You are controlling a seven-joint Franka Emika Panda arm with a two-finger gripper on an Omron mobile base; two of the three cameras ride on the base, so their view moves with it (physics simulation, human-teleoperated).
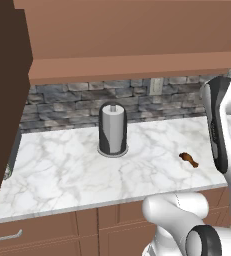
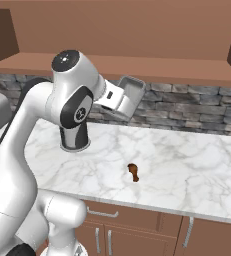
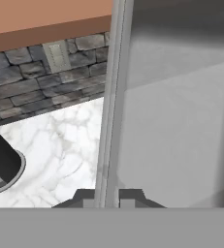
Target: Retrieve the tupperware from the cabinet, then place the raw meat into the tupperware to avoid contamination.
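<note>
- Cabinet [image 1: 127,30] is hanging above the table [image 1: 77,170].
- Paper towel roll [image 1: 112,129] is standing upright by the backsplash.
- End effector [image 3: 106,196] is gripping the tupperware [image 2: 132,92] rim, holding it above the table.
- Meat [image 2: 133,171] is lying near the table's front edge.

A rendered home kitchen is shown. A marble counter [image 1: 77,170] is backed by a grey stone backsplash [image 1: 77,102], with brown wooden wall cabinets [image 1: 132,30] above and a paper towel roll [image 1: 112,129] standing far on it.

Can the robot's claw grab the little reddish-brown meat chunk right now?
Probably not yet: the claw is shut on the grey translucent tupperware container, though the meat chunk lies uncovered on the white marble counter.
</note>
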